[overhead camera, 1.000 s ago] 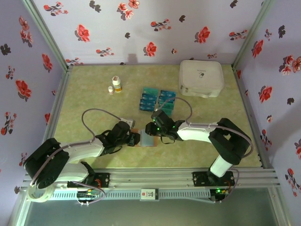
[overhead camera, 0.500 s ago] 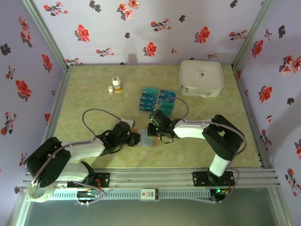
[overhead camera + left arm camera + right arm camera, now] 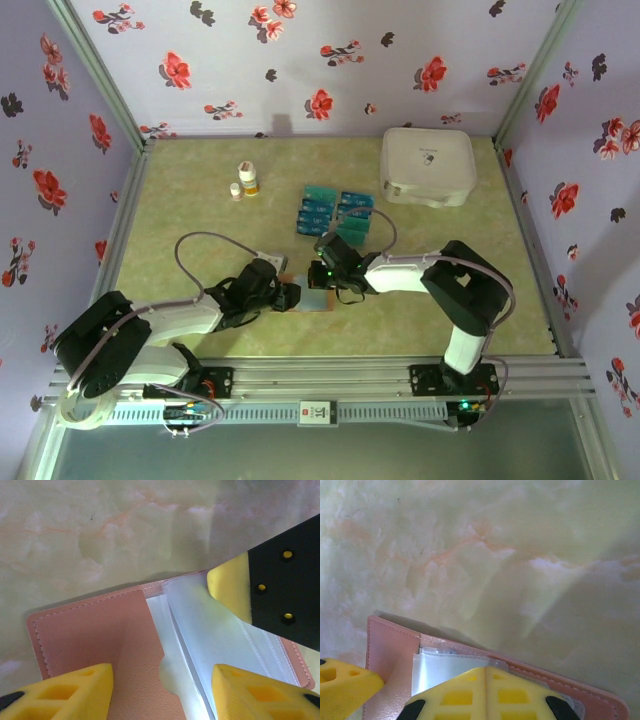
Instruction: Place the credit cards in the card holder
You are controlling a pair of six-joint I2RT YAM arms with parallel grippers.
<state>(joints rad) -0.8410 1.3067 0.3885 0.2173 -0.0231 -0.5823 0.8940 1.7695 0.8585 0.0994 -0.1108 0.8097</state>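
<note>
- The small, flat, brown leather-like folding card holder (image 3: 320, 300) lies open on the pale green marbled desk (image 3: 200, 215), near its front edge and between the two arms.
- In the left wrist view, the card holder (image 3: 90, 635) shows a stitched brown panel on one side. Clear plastic sleeves (image 3: 200, 645) fan out from its fold on the other side.
- The left fingers (image 3: 289, 296) stand partly open and hold nothing. Their two yellow pads (image 3: 65, 690) sit one over the brown panel and one over the clear sleeves, with a wide gap between them.
- The right fingers (image 3: 486, 675) are closed together tip to tip, and no card shows between them.
- In the left wrist view, the right fingers (image 3: 232, 587) come in from the upper right, with the yellow tip on the edge of the clear sleeves close to the fold.
- In the right wrist view, the card holder (image 3: 390, 645) lies directly under the closed tips, and its stitched brown edge runs across the marbled surface.
- The thin teal-blue rectangular credit cards (image 3: 335, 213) lie in two short columns farther back on the desk, behind the right fingers and apart from the card holder.
- A large white rounded-square case (image 3: 427, 165) sits at the back right.
- Two small bottles (image 3: 247, 180) stand at the back left, well apart from the card holder.
</note>
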